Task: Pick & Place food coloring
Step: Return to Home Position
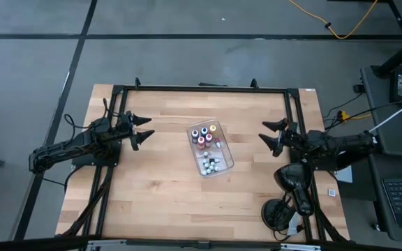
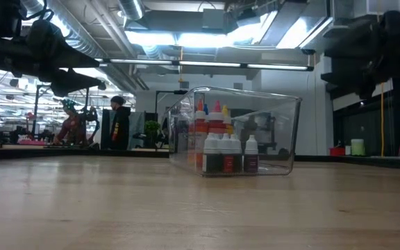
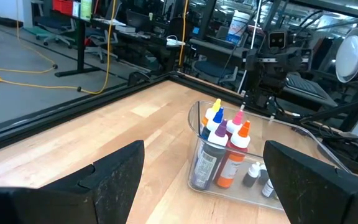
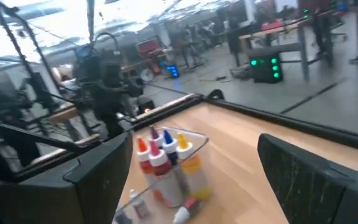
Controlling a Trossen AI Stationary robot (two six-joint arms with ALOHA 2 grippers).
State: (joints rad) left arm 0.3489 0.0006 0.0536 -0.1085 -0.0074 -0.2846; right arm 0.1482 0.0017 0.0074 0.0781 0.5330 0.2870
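Two dark arms reach inward over the light wooden tabletop (image 1: 159,202), one on each side of the clear rectangular plastic tray (image 1: 229,156) at its middle. In the low view their dark parts hang clear above the surface.

Left pincer (image 1: 150,126): well apart from the tray's left side and pointing at it. Its fingers are spread with nothing between them.

Right pincer (image 1: 262,131): well apart from the tray's right side and facing it, likewise spread and empty.

Small light-capped food coloring bottles (image 1: 204,134): all that can be seen are inside the tray. Taller ones with orange, blue, pink and yellow tips stand upright at the tray's end away from the low camera. Smaller dark ones with white caps occupy the end nearer it.

Limits of observation:
- The smaller bottles cannot be counted reliably, and a few appear to lie flat in the right wrist view.
- The low view cuts off both pincers, and there the small bottles partly hide the tall ones.
- In the left wrist view that arm's own finger covers part of the tray.
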